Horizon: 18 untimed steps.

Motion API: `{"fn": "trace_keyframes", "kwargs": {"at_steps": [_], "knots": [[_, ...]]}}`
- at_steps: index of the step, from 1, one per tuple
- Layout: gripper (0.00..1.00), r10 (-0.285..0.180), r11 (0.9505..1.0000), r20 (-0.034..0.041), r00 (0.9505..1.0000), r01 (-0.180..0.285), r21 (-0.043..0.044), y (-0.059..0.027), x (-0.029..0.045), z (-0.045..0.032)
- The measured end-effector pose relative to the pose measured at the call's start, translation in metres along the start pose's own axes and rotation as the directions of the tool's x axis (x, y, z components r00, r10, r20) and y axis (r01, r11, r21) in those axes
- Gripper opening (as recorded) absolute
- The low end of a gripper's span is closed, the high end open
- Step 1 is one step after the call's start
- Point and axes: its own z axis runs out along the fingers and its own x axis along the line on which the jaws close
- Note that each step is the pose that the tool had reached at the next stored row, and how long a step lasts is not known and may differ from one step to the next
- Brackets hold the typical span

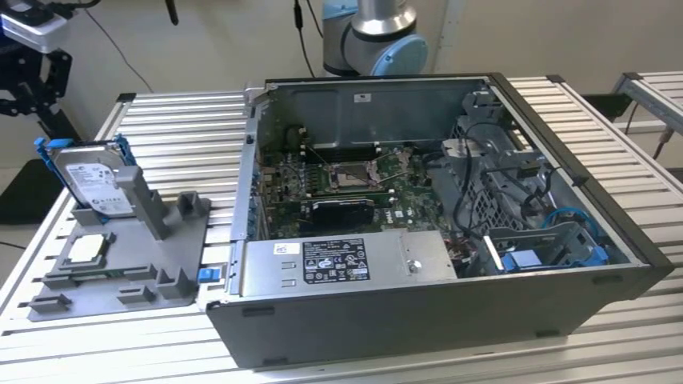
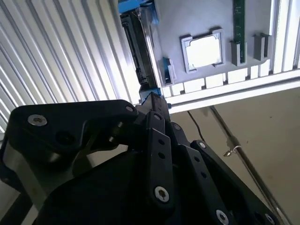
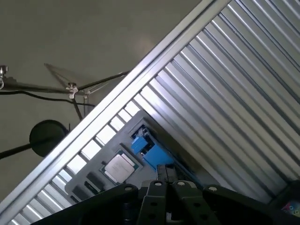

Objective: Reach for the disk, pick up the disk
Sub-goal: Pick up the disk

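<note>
Ribbed metal tabletop (image 1: pixel 160 112) under everything. Nearest in the second wrist view, black claw (image 2: pixel 153 112), spread impossible to tell from the linkage. Ahead of its tip, disk (image 2: pixel 140 51) edge-on, framed in blue, standing in a grey tray (image 1: pixel 171 264). In the exterior view, disk at about five o'clock from the claw, clear of it, long axis upright with a slight lean. Beyond, square chip (image 1: pixel 85 250) flat in the same tray; farther off at three o'clock, open computer case (image 1: pixel 427 320).
</note>
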Motion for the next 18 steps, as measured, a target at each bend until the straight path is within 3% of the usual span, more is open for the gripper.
{"fn": "trace_keyframes", "kwargs": {"at_steps": [4, 8, 12, 18], "knots": [[0.0, -0.067, 0.9977, 0.0112, 0.9977, 0.067, 0.0081, 0.0, 0.0, 0.0], [0.0, -0.131, 0.9912, 0.0201, 0.9911, 0.131, 0.0151, 0.0001, 0.0, 0.0], [0.0, -0.2, 0.9798, 0.0258, 0.9795, 0.199, 0.0196, 0.0001, 0.0, 0.0], [0.0, -0.293, 0.9562, 0.031, 0.9557, 0.292, 0.0219, 0.0, -0.0001, 0.0002]]}}
